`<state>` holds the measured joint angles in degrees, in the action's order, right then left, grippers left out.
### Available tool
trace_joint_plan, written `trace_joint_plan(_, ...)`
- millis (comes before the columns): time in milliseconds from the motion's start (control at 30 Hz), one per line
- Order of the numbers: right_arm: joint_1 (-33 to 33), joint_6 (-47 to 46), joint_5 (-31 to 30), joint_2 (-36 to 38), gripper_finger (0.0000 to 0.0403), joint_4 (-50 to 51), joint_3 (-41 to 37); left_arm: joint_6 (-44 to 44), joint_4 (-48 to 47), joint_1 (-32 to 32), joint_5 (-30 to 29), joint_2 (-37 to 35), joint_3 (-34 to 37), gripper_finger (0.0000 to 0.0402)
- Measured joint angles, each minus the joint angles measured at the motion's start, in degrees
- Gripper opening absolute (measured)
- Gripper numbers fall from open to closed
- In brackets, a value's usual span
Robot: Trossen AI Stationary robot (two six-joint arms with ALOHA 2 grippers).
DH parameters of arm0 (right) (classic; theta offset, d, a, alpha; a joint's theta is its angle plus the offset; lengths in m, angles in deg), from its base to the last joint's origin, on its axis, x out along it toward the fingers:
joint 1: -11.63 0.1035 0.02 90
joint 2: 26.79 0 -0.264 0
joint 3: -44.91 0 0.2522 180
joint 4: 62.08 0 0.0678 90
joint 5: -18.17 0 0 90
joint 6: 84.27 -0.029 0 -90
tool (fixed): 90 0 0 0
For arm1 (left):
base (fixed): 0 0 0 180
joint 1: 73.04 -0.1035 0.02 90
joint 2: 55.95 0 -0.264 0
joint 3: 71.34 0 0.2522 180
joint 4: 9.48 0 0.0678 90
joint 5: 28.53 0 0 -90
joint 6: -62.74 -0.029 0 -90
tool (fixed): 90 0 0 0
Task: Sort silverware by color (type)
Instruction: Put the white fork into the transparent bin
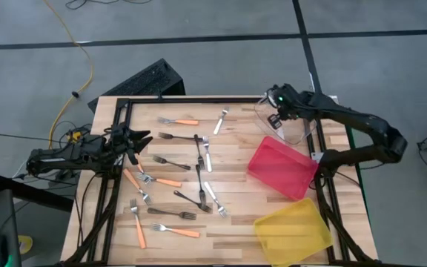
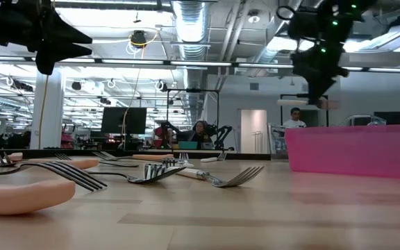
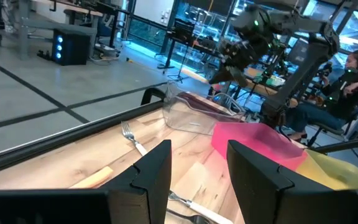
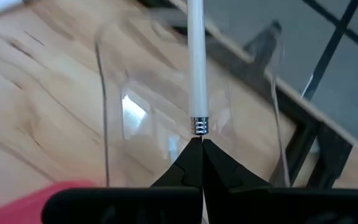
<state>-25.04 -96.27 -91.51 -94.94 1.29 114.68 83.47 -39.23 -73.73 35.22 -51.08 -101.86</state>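
Forks (image 1: 180, 182) lie scattered over the surface's (image 1: 228, 233) left and middle parts: orange-handled, black and pale ones mixed. The left hand (image 1: 141, 139) hovers open above the left edge, holding nothing. At the far right corner the right hand (image 4: 201, 144) is closed on a pale fork (image 4: 196, 62) above the clear bin (image 4: 166, 124), beside the red bin (image 1: 282, 167).

Wooden table (image 1: 236, 222), the landmark. Red bin (image 1: 281, 167) on its right half. Yellow bin (image 1: 293, 230) at its near right corner, beside the red one. Clear bin (image 1: 293, 127) at its far right corner. Black box (image 1: 141, 80) on the floor behind its far left corner. Yellow cable (image 1: 80, 55) beyond that.
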Motion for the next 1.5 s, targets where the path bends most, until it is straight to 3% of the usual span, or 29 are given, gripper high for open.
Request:
trace_joint_plan(167, -0.3, -2.1, 0.1, 3.3, 0.0018, -1.3, -6.9, 0.0, 0.0, 0.0, -0.1, 0.0, 0.0, 0.014)
trace_joint_plan(367, -1.1, -3.0, 1.0, 2.3, 0.0018, -6.0, -12.5, 0.0, 0.0, 0.0, -0.1, 0.0, 0.0, 0.014)
trace_joint_plan(733, -7.3, -1.0, 8.0, -3.9, 0.0018, -9.5, -12.8, 0.0, 0.0, 0.0, -0.1, 0.0, 0.0, 0.014)
trace_joint_plan(1500, -10.0, 0.4, 9.6, -14.6, 0.0034, -10.9, -12.8, 0.0, 0.0, 0.0, -0.1, 0.0, 0.0, 0.014)
